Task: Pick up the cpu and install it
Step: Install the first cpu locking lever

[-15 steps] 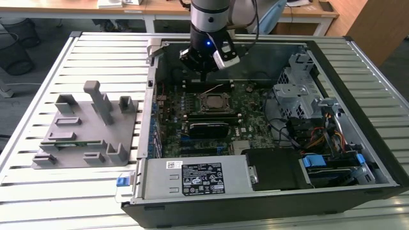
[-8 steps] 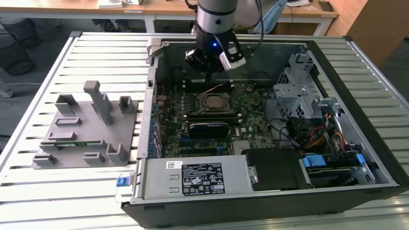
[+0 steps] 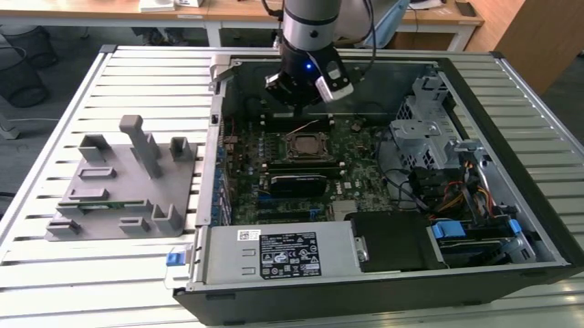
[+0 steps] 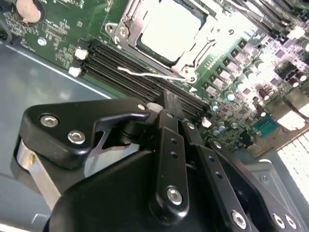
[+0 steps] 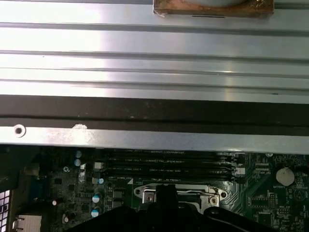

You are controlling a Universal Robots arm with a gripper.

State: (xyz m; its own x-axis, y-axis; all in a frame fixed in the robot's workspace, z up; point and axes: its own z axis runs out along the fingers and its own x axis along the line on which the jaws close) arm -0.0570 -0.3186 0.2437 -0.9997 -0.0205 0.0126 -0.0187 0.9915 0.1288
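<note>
Cpu (image 4: 169,30) already lying pale and square inside the socket frame (image 4: 126,24), flat as far as can be judged.

Starting at the claw (image 4: 169,104): fingers drawn together, with nothing seen between them. In the exterior view, claw (image 3: 297,104) hanging low inside the computer case (image 3: 511,82), just at 12 o'clock of the socket frame (image 3: 306,145) and over the memory slots (image 3: 292,124).

Close by, in the second wrist view: thin wire lever (image 4: 145,75) standing loose between socket frame and memory slots (image 4: 125,77).

Judged step: seating the chip. To do it well:
- Keep the claw upright; no sideways drag across the board.
- Stay off the wire lever; easily snagged by a fingertip.
- Check all four chip edges sit level inside the frame before any pressure.
- Press lightly, if at all; delicate contacts likely beneath.

Further out, at 9 o'clock of the case: grey holder block (image 3: 128,184) on the slatted tabletop (image 3: 137,75), well apart from the work.
</note>
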